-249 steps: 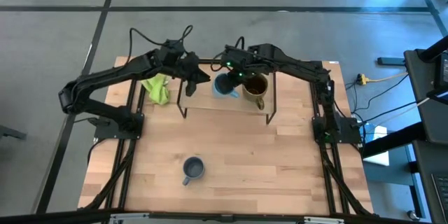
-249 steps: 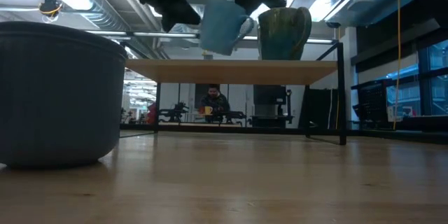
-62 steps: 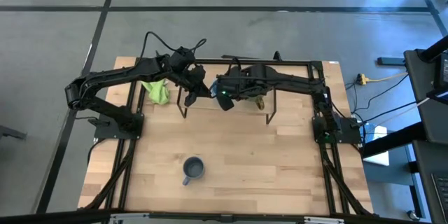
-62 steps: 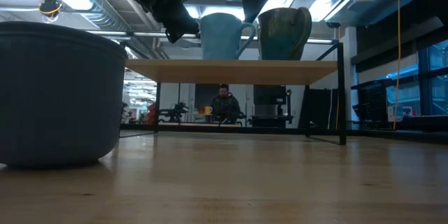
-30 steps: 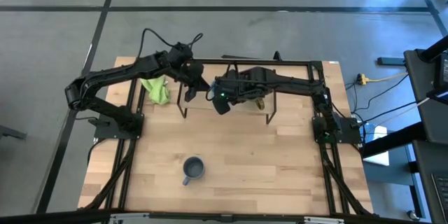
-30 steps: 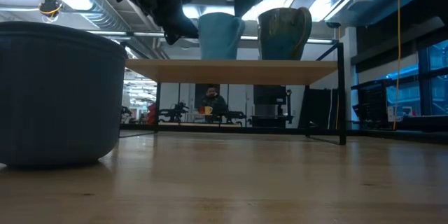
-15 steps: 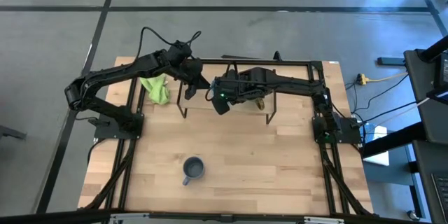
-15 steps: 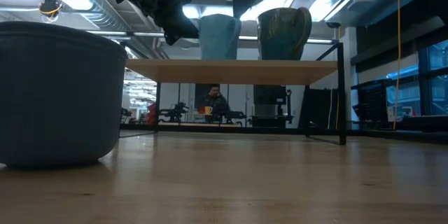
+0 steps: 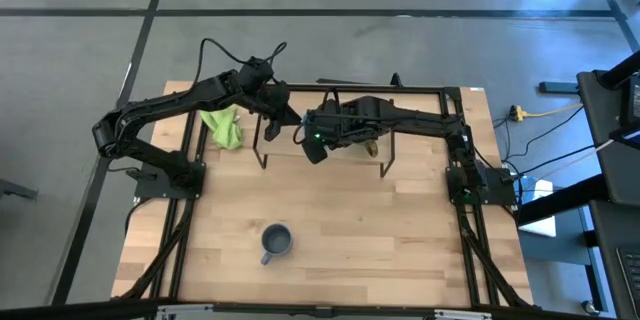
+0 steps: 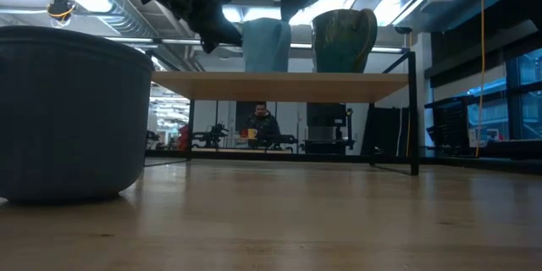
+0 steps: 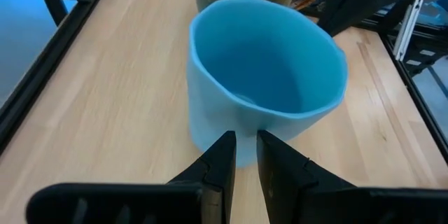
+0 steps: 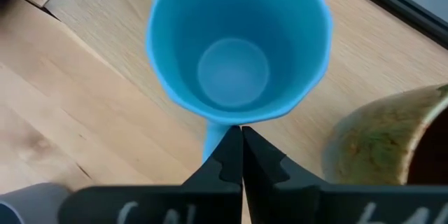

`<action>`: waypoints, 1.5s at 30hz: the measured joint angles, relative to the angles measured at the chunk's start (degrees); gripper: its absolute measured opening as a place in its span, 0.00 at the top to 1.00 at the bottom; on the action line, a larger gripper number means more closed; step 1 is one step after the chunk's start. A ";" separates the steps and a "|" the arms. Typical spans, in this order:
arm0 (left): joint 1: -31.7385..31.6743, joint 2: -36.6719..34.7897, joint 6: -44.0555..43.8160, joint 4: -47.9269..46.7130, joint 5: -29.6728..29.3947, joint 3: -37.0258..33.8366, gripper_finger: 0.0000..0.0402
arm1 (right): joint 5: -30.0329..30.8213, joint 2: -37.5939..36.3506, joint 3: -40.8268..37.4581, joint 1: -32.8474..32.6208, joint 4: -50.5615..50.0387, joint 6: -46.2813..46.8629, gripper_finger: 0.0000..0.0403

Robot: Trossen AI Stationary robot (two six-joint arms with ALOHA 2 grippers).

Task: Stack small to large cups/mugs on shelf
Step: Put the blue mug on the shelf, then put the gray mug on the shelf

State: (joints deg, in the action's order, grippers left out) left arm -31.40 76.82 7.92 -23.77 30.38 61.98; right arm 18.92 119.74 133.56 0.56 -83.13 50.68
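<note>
done: blue mug and brown mug on shelf | left: grey mug on bench | left tool almost closed, empty | right tool closed, empty

On the shelf, I see the sky-blue mug and brown-olive mug standing just apart. The left gripper and right gripper crowd the blue mug. The grey-blue mug stands alone on open tabletop, reachable from every side.
</note>
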 joint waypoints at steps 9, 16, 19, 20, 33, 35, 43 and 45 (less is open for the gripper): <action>0.00 0.00 0.07 0.69 -0.09 0.00 0.86 | -0.36 0.00 0.00 -0.23 0.81 0.04 1.00; 0.00 0.00 0.20 0.80 -0.71 0.00 0.86 | -0.37 0.00 0.00 -0.39 1.04 0.07 1.00; 0.00 0.00 0.22 0.79 -0.76 0.00 0.86 | -0.39 0.00 0.00 -0.39 1.05 0.07 1.00; 0.00 0.00 0.22 0.80 -0.80 0.00 0.86 | -0.39 0.00 0.00 -0.39 1.05 0.07 1.00; -1.43 0.00 1.46 -0.25 -1.20 0.00 0.86 | 1.66 0.00 0.00 -1.16 0.45 -0.60 0.97; -1.74 -0.32 1.77 -1.65 -1.19 0.00 0.86 | 2.23 0.00 0.00 -1.24 0.33 -1.49 0.93; -1.13 -2.18 4.21 -9.27 -3.03 -0.02 0.86 | 3.58 -0.14 0.02 -1.24 -2.81 -1.79 0.78; -0.69 -3.32 5.02 -10.39 -4.46 -0.04 0.86 | 3.98 -0.41 0.28 -1.24 -2.49 -1.38 0.75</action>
State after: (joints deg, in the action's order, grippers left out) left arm -32.08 73.50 12.94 -34.16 25.92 61.94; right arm 22.90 119.34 133.84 -0.69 -85.62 49.30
